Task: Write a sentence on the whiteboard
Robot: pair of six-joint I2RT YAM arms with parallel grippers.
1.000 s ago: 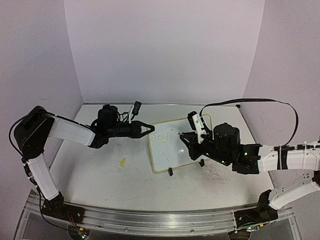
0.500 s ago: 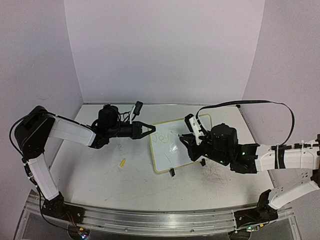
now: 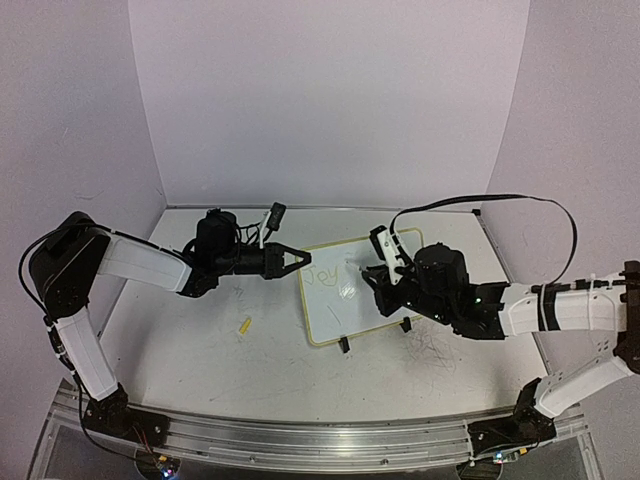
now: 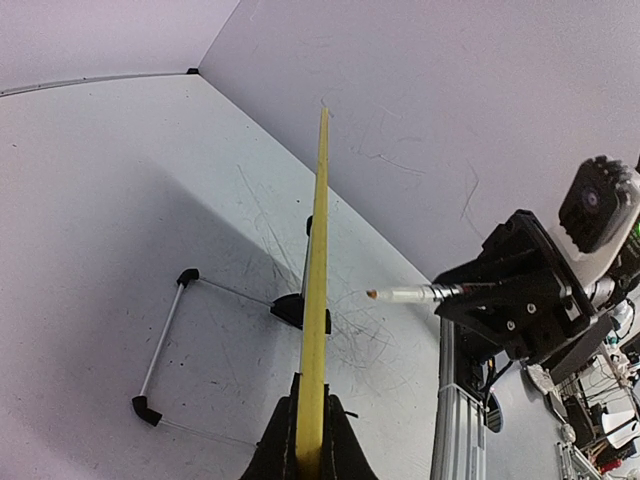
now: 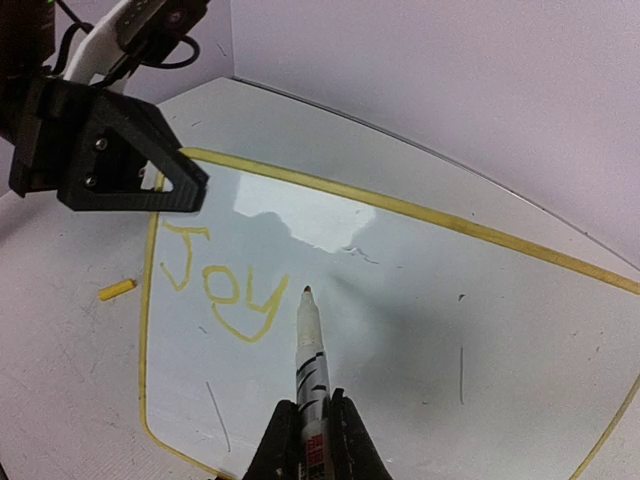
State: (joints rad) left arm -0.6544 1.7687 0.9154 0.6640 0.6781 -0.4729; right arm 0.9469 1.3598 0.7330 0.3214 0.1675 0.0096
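Over to the board [image 3: 360, 290], mid-table: glossy white, rounded corners, thin yellow rim, propped on small black clip feet [image 3: 341, 344]. Clamped at its left edge by the left gripper [image 3: 303, 257], pressed shut on that rim. Across its upper left, the sentence [image 5: 222, 288], in thin yellow-green cursive, loopy and a touch wobbly, reading only "Joy". Just right of the "y", the tip of a slim white pen [image 5: 308, 345], pinched tight in the right gripper [image 5: 312, 440]. Touching the board or not, cannot tell. Left of the board, down on the scuffed matte table [image 3: 200, 370], a small yellow cap [image 3: 244, 326].
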